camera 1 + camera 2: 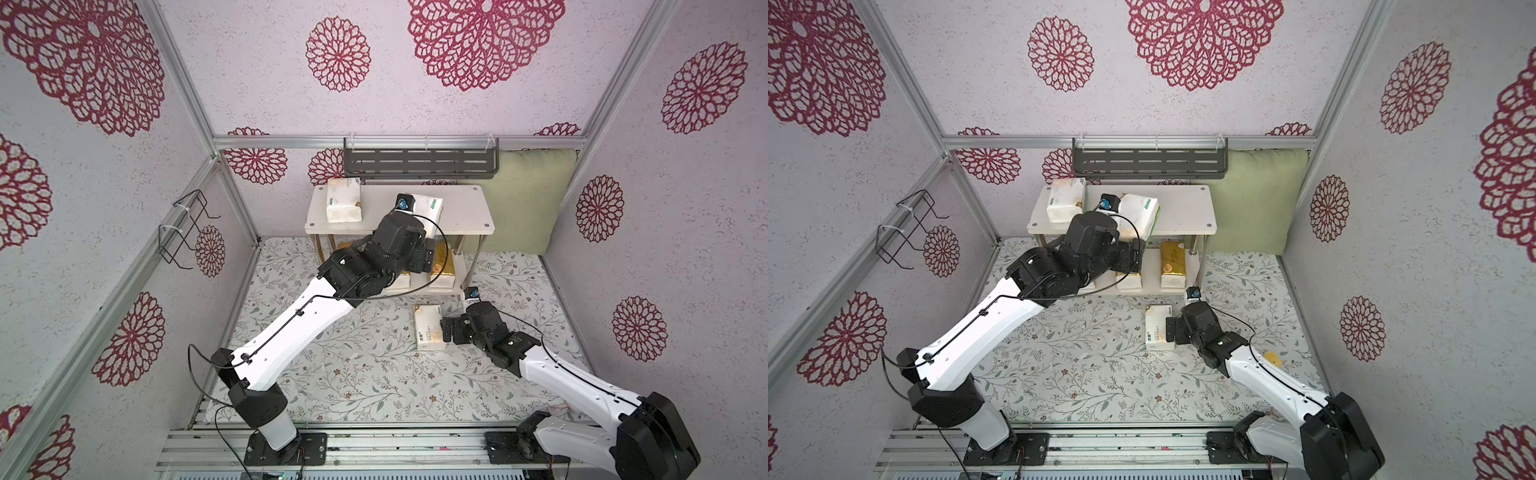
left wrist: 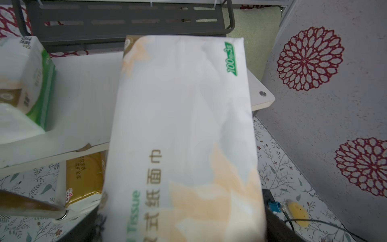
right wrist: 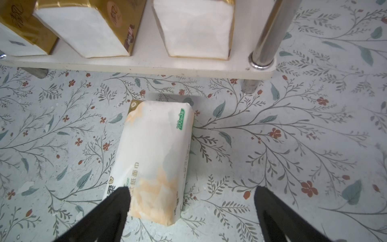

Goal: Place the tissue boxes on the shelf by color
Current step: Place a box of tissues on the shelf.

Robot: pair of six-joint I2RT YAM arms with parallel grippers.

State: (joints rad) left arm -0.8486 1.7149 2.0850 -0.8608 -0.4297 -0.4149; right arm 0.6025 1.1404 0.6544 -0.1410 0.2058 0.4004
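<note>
Nearly sorted, two white packs short.
Done, seemingly: three gold packs lined on the lower board of the shelf, one white pack on top. Mid-placement: second white pack, tilted over the top board's front edge, flanked by the left claw, pinching or letting go, cannot tell. Left to fetch: third white pack, flat on the worktop, the spread right claw above and to the right of it.
</note>
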